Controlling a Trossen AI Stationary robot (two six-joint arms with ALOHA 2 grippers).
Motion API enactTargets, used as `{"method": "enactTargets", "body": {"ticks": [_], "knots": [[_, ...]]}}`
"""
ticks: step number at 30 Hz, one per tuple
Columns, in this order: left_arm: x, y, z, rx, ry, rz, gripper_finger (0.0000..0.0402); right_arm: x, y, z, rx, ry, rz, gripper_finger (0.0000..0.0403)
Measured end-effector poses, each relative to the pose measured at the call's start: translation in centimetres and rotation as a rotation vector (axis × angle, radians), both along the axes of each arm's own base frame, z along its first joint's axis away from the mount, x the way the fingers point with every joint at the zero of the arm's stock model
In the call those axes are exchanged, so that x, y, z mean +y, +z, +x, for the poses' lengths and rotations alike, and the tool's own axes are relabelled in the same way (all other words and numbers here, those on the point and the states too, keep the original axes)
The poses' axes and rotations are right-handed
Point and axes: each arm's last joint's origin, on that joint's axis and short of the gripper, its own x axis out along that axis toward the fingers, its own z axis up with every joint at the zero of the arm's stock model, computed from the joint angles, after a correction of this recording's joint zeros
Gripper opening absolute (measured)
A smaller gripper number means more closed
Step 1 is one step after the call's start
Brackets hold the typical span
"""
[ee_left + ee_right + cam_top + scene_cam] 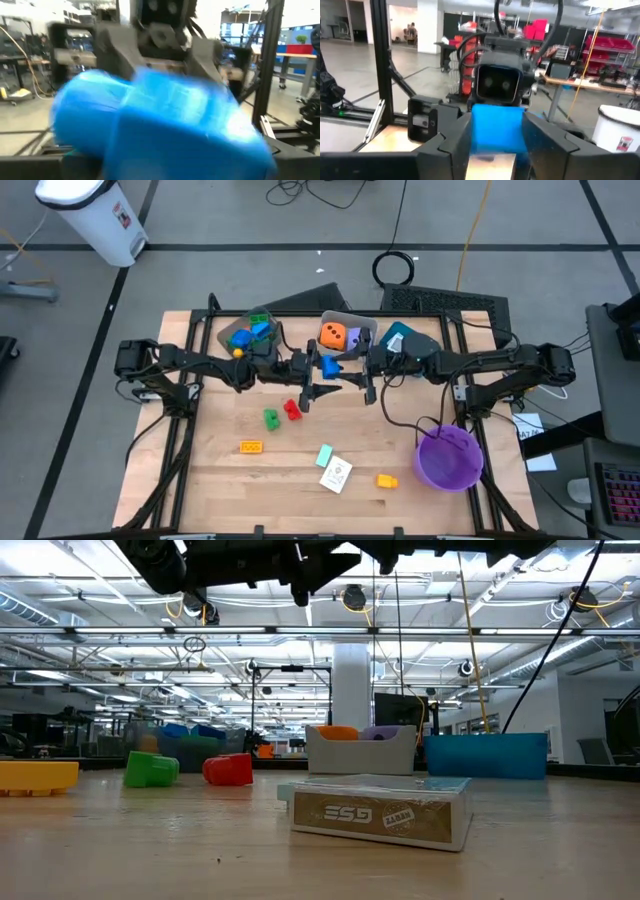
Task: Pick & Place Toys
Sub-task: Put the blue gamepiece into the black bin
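While both arms meet above the middle of the table [220, 490], a blue block [331, 366] sits between the left hand [322, 370] and the right hand [352, 372]. The right hand's fingers [451, 142] clasp the block on both sides; the left hand's jaws stand apart, and whether they touch it I cannot tell. Below lie a red block [292, 409] and a green block [270, 418], close together.

bins [300, 332] behind | blocks [281, 413] centre | cards [334, 471] in front | bowl [447, 459] right, probably at table edge
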Motion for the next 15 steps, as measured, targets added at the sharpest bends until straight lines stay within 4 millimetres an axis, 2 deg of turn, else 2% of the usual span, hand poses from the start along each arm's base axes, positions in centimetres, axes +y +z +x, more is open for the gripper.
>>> {"method": "enactTargets", "body": {"ticks": [3,11,15], "knots": [[0.08,0.09,-0.01,-0.009,0.004,-0.001,0.0253,0.01,-0.24,0.06,0.018,0.000,-0.009,0.0145],[0.04,0.12,-0.01,-0.011,0.003,0.000,0.0253,-0.14,-0.41,0.06,0.036,-0.049,-0.020,0.0070],[0.04,0.06,0.00,-0.007,0.005,0.009,0.0253,-0.13,-0.39,0.06,0.033,-0.045,-0.021,0.0046]]}}
